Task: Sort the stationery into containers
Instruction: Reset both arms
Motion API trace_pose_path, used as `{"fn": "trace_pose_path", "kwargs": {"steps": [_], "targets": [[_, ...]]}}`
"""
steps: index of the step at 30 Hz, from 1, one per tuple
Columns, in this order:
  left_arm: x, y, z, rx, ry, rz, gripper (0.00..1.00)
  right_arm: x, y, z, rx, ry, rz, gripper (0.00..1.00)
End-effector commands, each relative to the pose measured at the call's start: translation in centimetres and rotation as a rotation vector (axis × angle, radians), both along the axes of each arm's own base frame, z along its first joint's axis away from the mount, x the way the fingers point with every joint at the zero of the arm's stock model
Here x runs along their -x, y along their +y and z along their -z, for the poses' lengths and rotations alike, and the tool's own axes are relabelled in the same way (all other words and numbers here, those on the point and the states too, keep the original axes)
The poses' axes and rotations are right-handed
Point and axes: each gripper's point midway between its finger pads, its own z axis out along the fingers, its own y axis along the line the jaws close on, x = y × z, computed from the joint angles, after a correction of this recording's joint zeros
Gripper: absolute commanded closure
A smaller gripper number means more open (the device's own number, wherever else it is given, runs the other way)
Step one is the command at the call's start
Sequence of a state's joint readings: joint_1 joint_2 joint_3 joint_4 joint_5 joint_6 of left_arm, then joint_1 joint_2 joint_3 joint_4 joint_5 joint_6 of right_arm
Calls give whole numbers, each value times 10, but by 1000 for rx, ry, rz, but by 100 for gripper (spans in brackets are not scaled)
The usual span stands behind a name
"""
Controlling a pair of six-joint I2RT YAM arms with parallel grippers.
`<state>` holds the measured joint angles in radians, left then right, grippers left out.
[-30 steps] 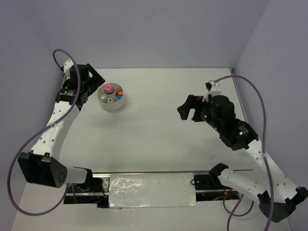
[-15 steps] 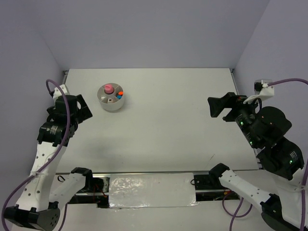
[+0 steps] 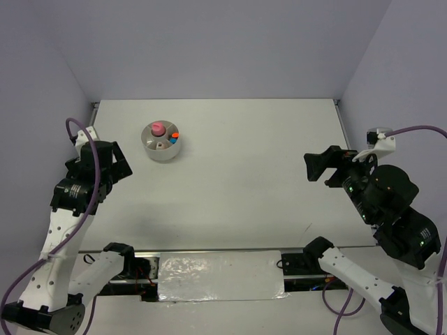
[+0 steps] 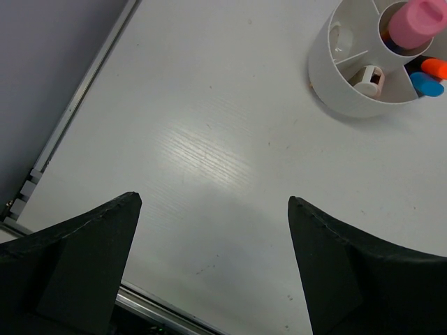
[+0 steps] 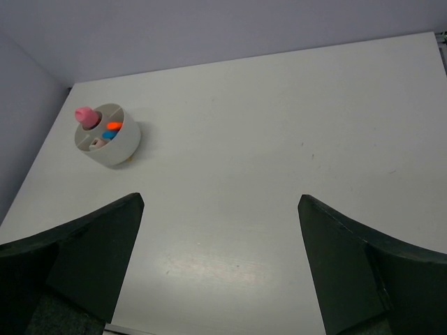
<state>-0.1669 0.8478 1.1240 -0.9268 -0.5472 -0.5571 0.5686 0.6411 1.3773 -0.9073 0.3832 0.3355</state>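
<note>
White table bears dish holding pink cylinder, orange cap, blue cap; both jaws released.

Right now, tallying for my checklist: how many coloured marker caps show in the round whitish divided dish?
2: an orange cap and a blue cap, side by side in the dish, beside the pink cylinder. More may be hidden deeper.

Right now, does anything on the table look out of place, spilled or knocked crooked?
Nothing stands out. The dish sits upright, with the pink cylinder, the orange cap and the blue cap inside it. Only a tiny orange speck shows at its foot, too small to identify.
</note>
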Motion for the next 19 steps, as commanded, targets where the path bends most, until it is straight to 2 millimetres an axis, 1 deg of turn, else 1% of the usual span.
{"fn": "trace_pose_path", "kwargs": {"steps": [1,9,14,19], "targets": [[0,3,-13,0,-35,-24,1,-2,0,2,-10,0,11,0],[3,7,-18,-16,-47,-40,1,-6,5,-1,-15,-11,-2,0],[3,7,-17,-22,-45,-38,1,-9,7,1,-20,-8,-1,0],[2,8,-18,-27,-47,-36,1,-9,8,-3,-34,-17,-5,0]]}}
